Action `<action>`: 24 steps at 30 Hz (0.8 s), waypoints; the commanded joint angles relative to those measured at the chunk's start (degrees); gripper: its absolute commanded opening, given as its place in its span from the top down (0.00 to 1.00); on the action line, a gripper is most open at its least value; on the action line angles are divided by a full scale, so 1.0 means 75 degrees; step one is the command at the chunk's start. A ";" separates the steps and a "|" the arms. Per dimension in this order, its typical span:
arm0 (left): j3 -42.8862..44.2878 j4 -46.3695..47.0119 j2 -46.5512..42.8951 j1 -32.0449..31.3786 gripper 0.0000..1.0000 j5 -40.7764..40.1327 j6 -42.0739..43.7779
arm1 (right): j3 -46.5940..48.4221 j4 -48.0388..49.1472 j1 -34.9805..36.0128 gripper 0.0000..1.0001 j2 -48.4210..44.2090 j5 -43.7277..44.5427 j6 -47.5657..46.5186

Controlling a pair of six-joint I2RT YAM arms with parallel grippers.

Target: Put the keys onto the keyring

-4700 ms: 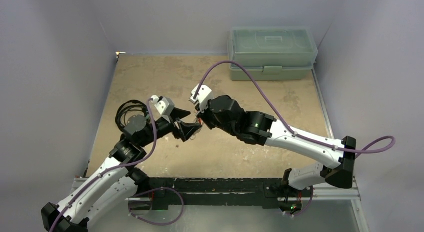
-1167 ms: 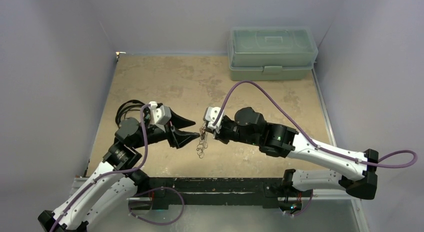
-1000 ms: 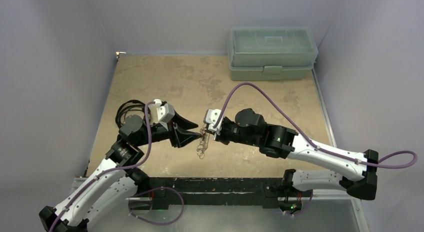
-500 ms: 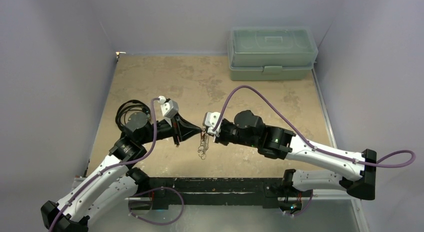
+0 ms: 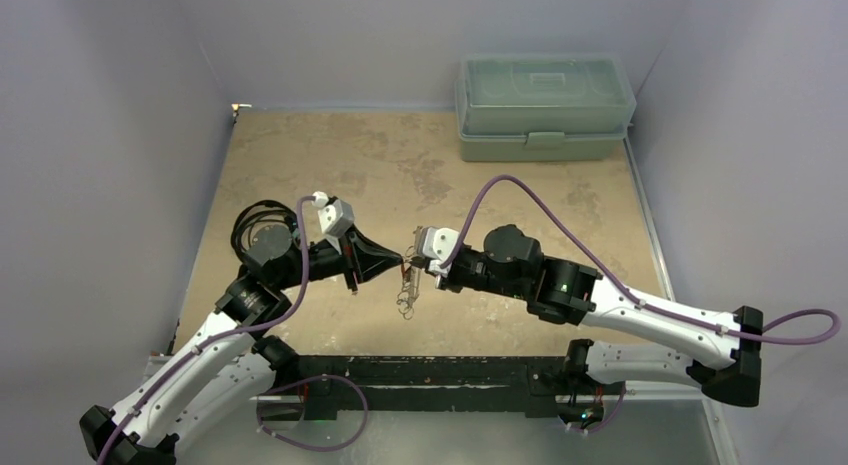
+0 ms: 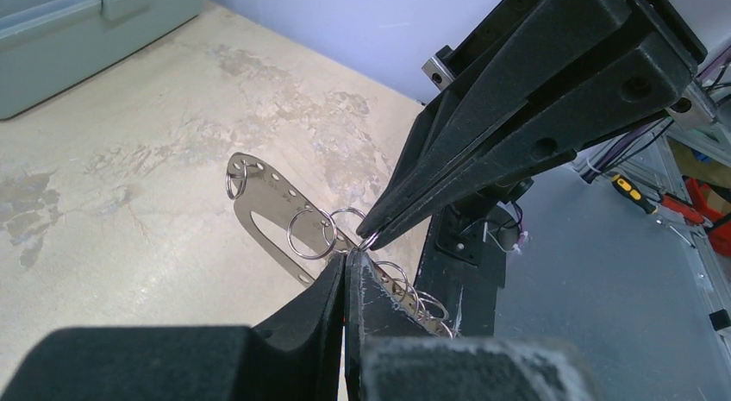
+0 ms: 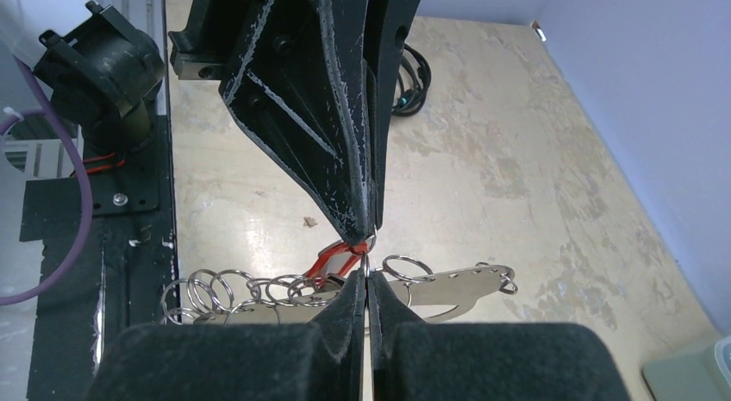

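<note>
The left end effector (image 5: 397,258) and the right end effector (image 5: 416,264) meet tip to tip above the worktop (image 5: 330,165), both pinched together. The right one clamps a ring of the keyring (image 5: 405,289), which dangles below the tips. The left tips touch the key (image 7: 332,260), but whether they grip it cannot be told. The key's red head slants away from them. The keyring's flat oval plate (image 6: 263,213) and its wire rings (image 7: 220,291) stretch crosswise to both.
</note>
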 commanded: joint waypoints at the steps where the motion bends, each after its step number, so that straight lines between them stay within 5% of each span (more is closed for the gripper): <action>1: 0.0241 -0.0032 -0.0016 0.0024 1.00 -0.0246 0.0008 | 0.0014 0.0592 0.0061 1.00 -0.0279 -0.0222 -0.0107; 5: 0.0265 0.0002 -0.0015 0.0024 0.99 -0.0201 0.0016 | -0.0025 0.0653 0.0061 1.00 -0.0208 -0.0283 -0.0096; 8: 0.0335 -0.0012 -0.0165 0.0030 0.64 -0.0231 0.0240 | -0.0158 0.0750 0.0061 1.00 -0.0234 -0.0327 -0.0095; 11: 0.0286 0.0012 -0.0496 0.0024 0.47 -0.0387 0.0551 | -0.0261 0.0780 0.0061 1.00 -0.0253 -0.0333 -0.0107; 24: 0.0427 0.0851 -0.0871 0.0030 0.51 0.0480 0.0483 | 0.0010 0.0314 0.0061 1.00 -0.0524 -0.1740 0.0265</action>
